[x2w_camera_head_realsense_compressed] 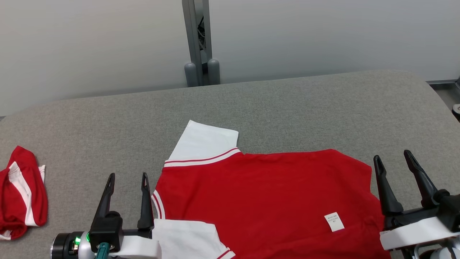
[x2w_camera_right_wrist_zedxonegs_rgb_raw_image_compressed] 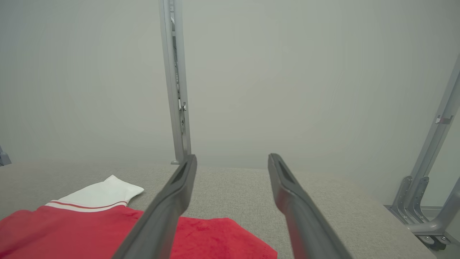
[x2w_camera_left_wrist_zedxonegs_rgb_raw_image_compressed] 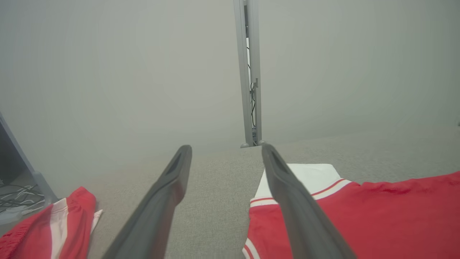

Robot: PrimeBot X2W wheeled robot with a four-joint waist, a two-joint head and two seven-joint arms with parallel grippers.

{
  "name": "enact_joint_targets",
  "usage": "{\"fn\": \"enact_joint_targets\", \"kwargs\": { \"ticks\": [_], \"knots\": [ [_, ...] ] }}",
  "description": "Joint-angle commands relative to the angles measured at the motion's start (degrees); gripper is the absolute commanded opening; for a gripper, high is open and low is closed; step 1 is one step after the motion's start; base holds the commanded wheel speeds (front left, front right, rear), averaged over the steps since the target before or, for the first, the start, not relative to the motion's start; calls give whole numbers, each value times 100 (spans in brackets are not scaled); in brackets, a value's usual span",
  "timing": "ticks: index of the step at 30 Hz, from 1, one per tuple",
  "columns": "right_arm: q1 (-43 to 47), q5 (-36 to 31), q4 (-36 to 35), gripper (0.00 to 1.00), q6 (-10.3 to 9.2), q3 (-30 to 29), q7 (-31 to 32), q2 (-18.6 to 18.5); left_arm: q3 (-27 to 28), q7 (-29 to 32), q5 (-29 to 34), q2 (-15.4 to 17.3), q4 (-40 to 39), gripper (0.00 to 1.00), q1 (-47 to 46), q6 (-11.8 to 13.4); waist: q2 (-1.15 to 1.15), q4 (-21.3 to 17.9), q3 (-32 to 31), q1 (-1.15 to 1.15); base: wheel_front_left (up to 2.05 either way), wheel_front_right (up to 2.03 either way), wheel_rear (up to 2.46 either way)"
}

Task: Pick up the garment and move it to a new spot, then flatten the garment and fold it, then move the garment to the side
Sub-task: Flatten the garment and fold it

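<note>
**Item:** red short-sleeved shirt [x2w_camera_head_realsense_compressed: 266, 194], white sleeves, striped trim.

**Location:** spread on the grey padded tabletop [x2w_camera_head_realsense_compressed: 287, 108], toward its front edge. Lying sideways, shoulders toward the left arm [x2w_camera_head_realsense_compressed: 106, 230], hem toward the right arm [x2w_camera_head_realsense_compressed: 417, 230]. Far sleeve [x2w_camera_head_realsense_compressed: 205, 144] laid out flat beyond the body. Near sleeve [x2w_camera_head_realsense_compressed: 183, 237] at the front, just beside the left arm. Small white label [x2w_camera_head_realsense_compressed: 334, 221] on the red cloth near the hem. Few wrinkles to be seen.

**Step in hand, as judged:** relocation done, flattening done or close to it, folding not yet begun.

**Next move, as judged:** a pinch at each end of one long edge, shoulder end for the left, hem end for the right. Then a level carry across for an even landing. Sleeves to be tucked in first or taken along. Thin cloth flat on a soft cover, so a low, shallow approach.

**Pose:** both arms low at the front of the tabletop, long dark fingers [x2w_camera_head_realsense_compressed: 145, 201] pointing away from the robot toward the wall. Left jaws just off the shoulder end, above bare tabletop. Right jaws at the hem corner. Both pairs of jaws spread wide, nothing between them, no cloth gripped.

**Also present:** second red-and-white garment [x2w_camera_head_realsense_compressed: 21, 194], crumpled, at the tabletop's left edge, well apart from the shirt.
</note>
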Motion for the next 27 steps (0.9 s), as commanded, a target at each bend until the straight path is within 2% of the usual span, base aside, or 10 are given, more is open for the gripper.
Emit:
{"fn": "enact_joint_targets", "kwargs": {
  "ticks": [1,6,15,24,27],
  "knots": [
    [22,45,14,100,-2,-36,-6,-1,4,-18,-25,11,70,100,6,-100,0,11,6,0,0,0,0],
    [8,105,112,100,-2,38,-6,-54,26,-18,-106,5,188,100,-53,-280,0,37,14,0,0,0,0],
    [-6,145,147,100,-2,57,-6,-32,92,-18,-234,2,257,100,-74,-371,0,16,59,0,0,0,0],
    [-314,345,583,100,-2,-103,-5,-67,245,-18,-24,2,457,100,-530,-754,0,-80,383,0,0,0,0],
    [-490,429,672,100,-2,-151,-6,-58,208,-18,37,100,728,100,-856,-996,0,-103,577,0,0,0,0]
  ]
}}
